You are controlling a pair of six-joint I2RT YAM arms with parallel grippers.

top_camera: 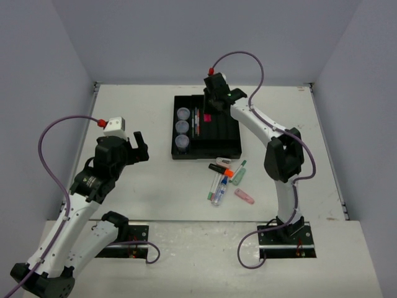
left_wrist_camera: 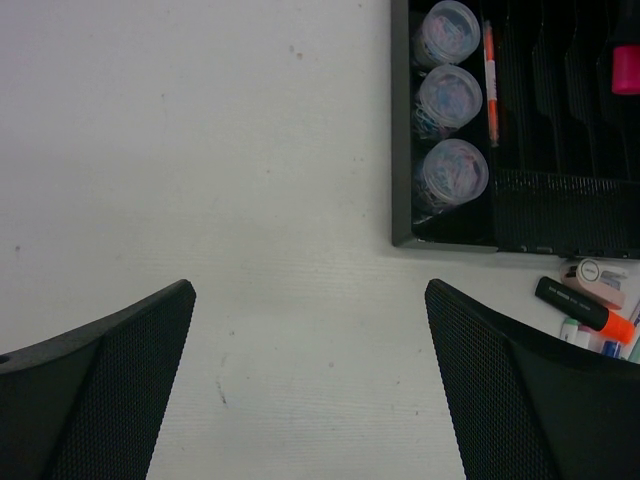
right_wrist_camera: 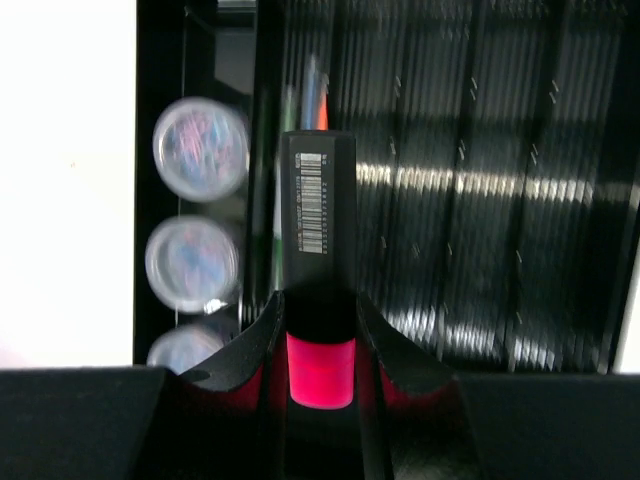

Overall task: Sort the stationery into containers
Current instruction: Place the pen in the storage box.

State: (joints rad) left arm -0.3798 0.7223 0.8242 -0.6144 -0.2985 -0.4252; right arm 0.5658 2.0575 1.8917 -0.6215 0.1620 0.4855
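Right claw (right_wrist_camera: 320, 310) clamped on marker (right_wrist_camera: 317, 200) above tray (right_wrist_camera: 480, 200), long axis parallel to narrow slots, pots (right_wrist_camera: 200, 150) just left. Left claw (left_wrist_camera: 308, 300) spread wide over surface (left_wrist_camera: 200, 150), beside tray

The left claw (left_wrist_camera: 308, 300), spread wide, hangs above the table (left_wrist_camera: 200, 150) near a black tray (left_wrist_camera: 400, 120) holding three pots (left_wrist_camera: 449, 97).

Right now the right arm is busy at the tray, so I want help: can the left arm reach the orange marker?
Probably yes. The left gripper hangs open over the table, and the orange marker lies just outside the tray with nothing between.
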